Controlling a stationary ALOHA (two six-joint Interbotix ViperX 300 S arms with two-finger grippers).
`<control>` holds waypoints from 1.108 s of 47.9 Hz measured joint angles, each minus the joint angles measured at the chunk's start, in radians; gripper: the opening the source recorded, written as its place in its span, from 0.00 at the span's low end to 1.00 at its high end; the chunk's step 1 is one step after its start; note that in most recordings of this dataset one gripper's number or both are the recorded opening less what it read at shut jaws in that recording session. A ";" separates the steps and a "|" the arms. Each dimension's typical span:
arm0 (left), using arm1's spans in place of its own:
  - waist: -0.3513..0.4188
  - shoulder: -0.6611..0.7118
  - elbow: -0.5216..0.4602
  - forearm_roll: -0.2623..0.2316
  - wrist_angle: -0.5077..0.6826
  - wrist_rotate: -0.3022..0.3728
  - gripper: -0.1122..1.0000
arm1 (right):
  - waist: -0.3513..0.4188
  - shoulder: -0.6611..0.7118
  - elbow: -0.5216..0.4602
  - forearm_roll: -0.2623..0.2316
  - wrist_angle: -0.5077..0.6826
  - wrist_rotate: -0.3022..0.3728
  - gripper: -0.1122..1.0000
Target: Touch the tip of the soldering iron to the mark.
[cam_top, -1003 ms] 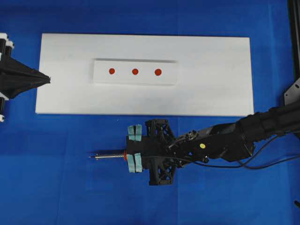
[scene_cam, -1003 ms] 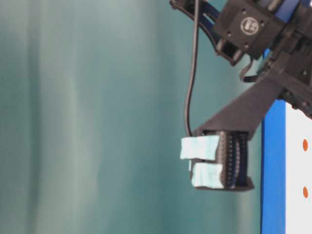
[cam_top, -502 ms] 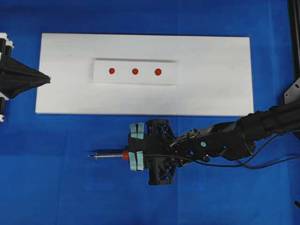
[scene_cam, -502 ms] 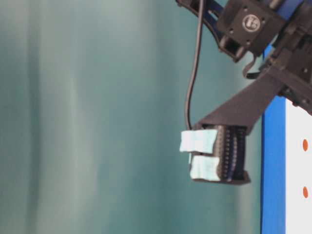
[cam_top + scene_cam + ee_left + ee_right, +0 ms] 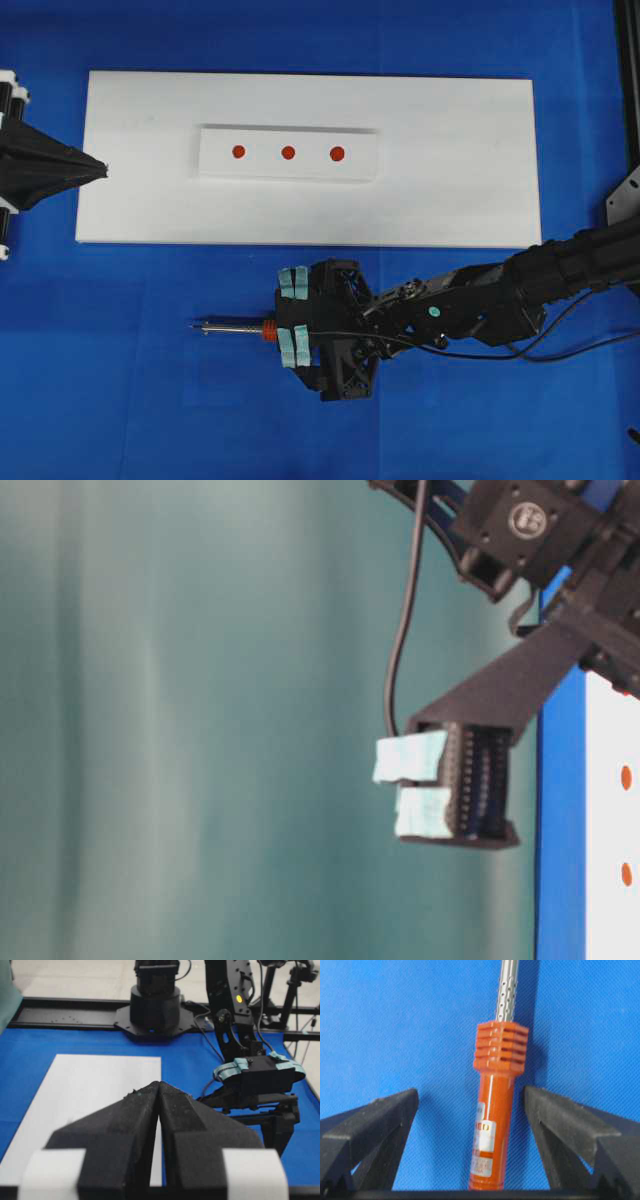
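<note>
The soldering iron (image 5: 236, 327) lies flat on the blue mat in front of the white board, its tip (image 5: 197, 326) pointing left. Its red-orange ribbed handle (image 5: 495, 1120) rests between the fingers of my right gripper (image 5: 285, 316), which stands open with a gap on both sides and touches nothing. Three red marks (image 5: 288, 153) sit in a row on a raised white strip (image 5: 220, 165) on the board, well apart from the tip. My left gripper (image 5: 100, 170) is shut and empty at the board's left edge.
The white board (image 5: 450, 180) takes up the middle of the blue mat (image 5: 120, 400). The iron's black cord (image 5: 580, 345) trails right under the right arm. A black frame post (image 5: 628, 80) stands at the right edge.
My right gripper's jaws have spread from shut on the iron's handle to wide open. The iron now rests loose on the mat, shifted slightly toward the board. The left gripper has not moved.
</note>
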 measured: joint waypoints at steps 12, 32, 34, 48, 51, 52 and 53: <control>0.002 -0.003 0.000 -0.002 0.000 0.000 0.10 | 0.005 -0.135 0.002 -0.005 0.137 -0.008 0.87; 0.000 -0.009 0.000 -0.002 0.005 0.000 0.10 | 0.005 -0.275 0.008 -0.048 0.299 -0.012 0.87; 0.000 -0.009 0.000 0.000 0.005 0.000 0.10 | -0.005 -0.275 0.006 -0.058 0.299 -0.012 0.87; 0.000 -0.011 0.000 -0.002 0.005 0.000 0.10 | -0.153 -0.275 0.008 -0.107 0.301 -0.074 0.87; 0.000 -0.011 0.000 -0.002 0.005 0.000 0.10 | -0.195 -0.276 0.009 -0.107 0.301 -0.103 0.87; 0.000 -0.012 0.000 -0.002 0.005 0.000 0.10 | -0.212 -0.276 0.009 -0.107 0.299 -0.112 0.87; 0.000 -0.012 0.000 0.000 0.005 0.000 0.10 | -0.222 -0.276 0.009 -0.107 0.299 -0.118 0.87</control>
